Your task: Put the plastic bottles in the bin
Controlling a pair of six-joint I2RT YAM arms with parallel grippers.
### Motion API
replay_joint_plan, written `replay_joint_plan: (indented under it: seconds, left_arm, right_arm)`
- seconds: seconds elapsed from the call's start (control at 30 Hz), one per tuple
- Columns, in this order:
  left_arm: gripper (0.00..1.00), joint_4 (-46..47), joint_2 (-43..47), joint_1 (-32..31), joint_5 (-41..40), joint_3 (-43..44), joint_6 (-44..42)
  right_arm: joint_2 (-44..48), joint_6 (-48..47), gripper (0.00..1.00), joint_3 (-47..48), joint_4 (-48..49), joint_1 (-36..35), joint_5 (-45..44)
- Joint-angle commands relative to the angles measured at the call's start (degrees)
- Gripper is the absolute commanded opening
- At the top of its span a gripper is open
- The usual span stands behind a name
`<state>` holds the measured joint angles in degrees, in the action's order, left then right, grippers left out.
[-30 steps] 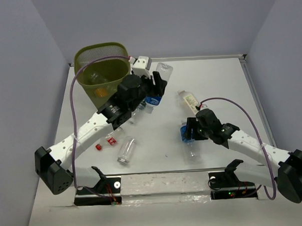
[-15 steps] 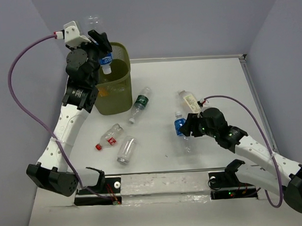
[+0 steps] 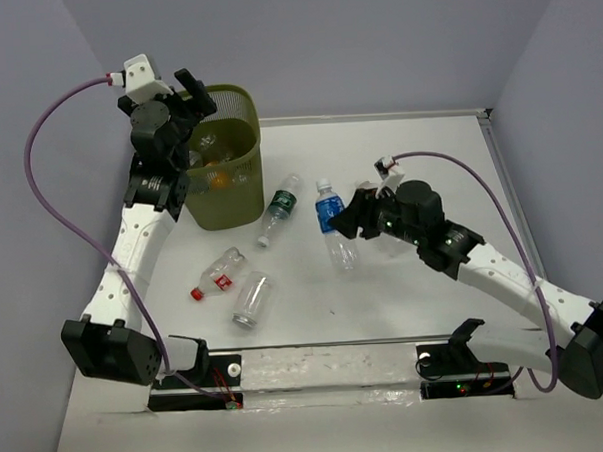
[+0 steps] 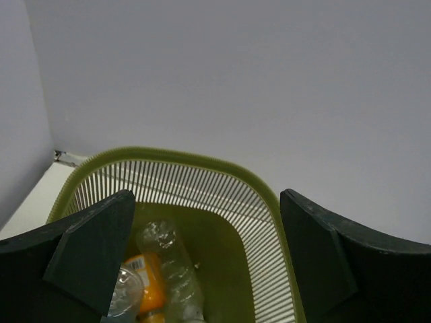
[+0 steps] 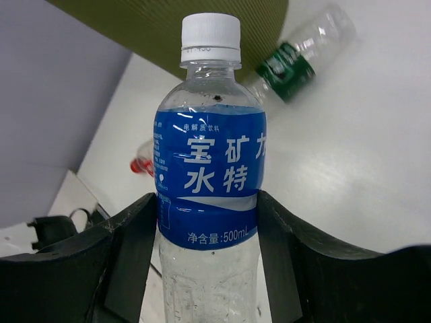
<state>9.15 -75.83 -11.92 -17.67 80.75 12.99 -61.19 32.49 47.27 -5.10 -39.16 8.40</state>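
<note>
The olive-green mesh bin [image 3: 239, 129] stands at the far left of the table. My left gripper [image 3: 198, 93] hangs open above its left rim, nothing between its fingers. In the left wrist view the bin [image 4: 269, 196] holds an orange bottle [image 4: 145, 277] and clear plastic bottles [image 4: 170, 261], seen between the spread fingers of that gripper [image 4: 205, 250]. My right gripper [image 3: 356, 222] is shut on a blue-labelled bottle [image 3: 330, 221] lifted over mid-table; the right wrist view shows the bottle [image 5: 210, 182] upright in that gripper [image 5: 209, 259].
Four bottles lie on the table: a green-labelled one [image 3: 281, 209] beside the bin, a red-capped one [image 3: 219, 275] and a clear one [image 3: 252, 299] nearer the front, and a pale-labelled one partly hidden behind my right gripper. The green-labelled bottle [image 5: 289, 67] also shows behind the held one. Walls close in on three sides.
My left gripper has opened above the bin, and the blue-labelled bottle it held is gone from it. The right arm has carried its bottle left and further from the front edge.
</note>
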Motion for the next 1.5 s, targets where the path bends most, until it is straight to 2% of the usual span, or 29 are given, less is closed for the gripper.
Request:
replay_joint_plan:
  seconds: [0.0, 0.1, 0.23, 0.33, 0.47, 0.67, 0.83, 0.9, 0.93, 0.97, 1.03, 1.13, 1.23, 1.3, 1.33, 1.37, 1.4, 1.47]
  left_arm:
    - [0.99, -1.23, 11.55, -0.03, 5.71, -4.10, 4.83]
    - [0.99, -4.74, 19.21, -0.03, 10.36, -11.99, 5.99]
    - [0.99, -9.75, 27.04, -0.03, 15.29, -17.98, 6.34]
    - [0.99, -17.56, 31.88, -0.03, 17.40, -25.44, 7.13]
    - [0.99, -22.23, 37.32, -0.03, 22.23, -31.43, 8.97]
    - [0.99, -25.06, 41.72, 0.06, 27.76, -38.82, 13.02]
    - [0.99, -24.27, 42.97, -0.03, 32.08, -43.57, 14.60]
    - [0.99, -23.91, 42.09, -0.12, 33.31, -43.49, 14.25]
    - [0.99, -23.30, 41.56, -0.03, 33.84, -43.05, 13.99]
    - [0.99, -22.95, 40.60, -0.12, 34.28, -42.87, 13.64]
    - [0.99, -21.55, 39.53, -0.21, 34.46, -42.61, 13.29]
    - [0.99, -18.40, 36.73, -1.17, 35.42, -42.43, 14.25]
    - [0.99, -13.82, 34.18, -4.76, 33.68, -41.65, 16.80]
    - [0.99, -12.49, 30.77, -8.97, 29.30, -40.59, 17.85]
    - [0.99, -12.05, 29.18, -14.82, 26.49, -39.80, 17.94]
    - [0.99, -11.70, 25.60, -17.84, 21.41, -37.88, 17.86]
    - [0.99, -11.70, 23.73, -22.83, 19.01, -36.64, 17.33]
    - [0.99, -11.78, 18.12, -26.12, 11.89, -33.39, 16.72]
  right_arm:
    - [-4.45, -2.95, 0.36, 12.20, 9.75, -0.66, 0.47]
    - [-8.66, -5.23, 0.36, 20.45, 12.48, -1.18, 0.38]
    - [-14.65, -8.14, 0.36, 30.49, 13.71, -1.19, 0.47]
    - [-23.32, -9.63, 0.35, 40.33, 15.39, -1.71, 0.82]
    - [-33.43, -10.60, 0.35, 54.91, 17.66, -1.71, 0.12]
    - [-48.83, -11.04, 0.35, 72.33, 20.30, -2.24, 0.92]
    - [-65.26, -11.66, 0.35, 91.75, 18.74, -2.77, -0.41]
    - [-68.98, -12.80, 0.47, 96.15, 17.68, -3.82, 0.03]
    - [-71.15, -13.24, 0.56, 97.91, 16.80, -3.82, 0.38]
    - [-71.26, -14.20, 0.70, 99.23, 15.40, -4.52, 1.17]
    - [-69.42, -15.52, 0.79, 96.70, 15.74, -4.52, 1.35]
    - [-62.49, -17.19, 0.81, 88.90, 16.70, -4.52, 1.44]
    - [-52.57, -18.43, 0.80, 76.79, 17.75, -4.52, 0.57]
    - [-43.46, -18.51, 0.79, 67.92, 19.16, -4.52, -1.54]
    - [-40.44, -18.25, 0.77, 59.17, 19.60, -4.52, -2.68]
    - [-37.37, -17.90, 0.76, 54.56, 20.48, -4.52, -4.95]
    - [-31.42, -16.68, 0.75, 45.55, 20.92, -4.52, -6.19]
    - [-25.68, -14.57, 0.75, 36.54, 21.27, -3.21, -11.44]
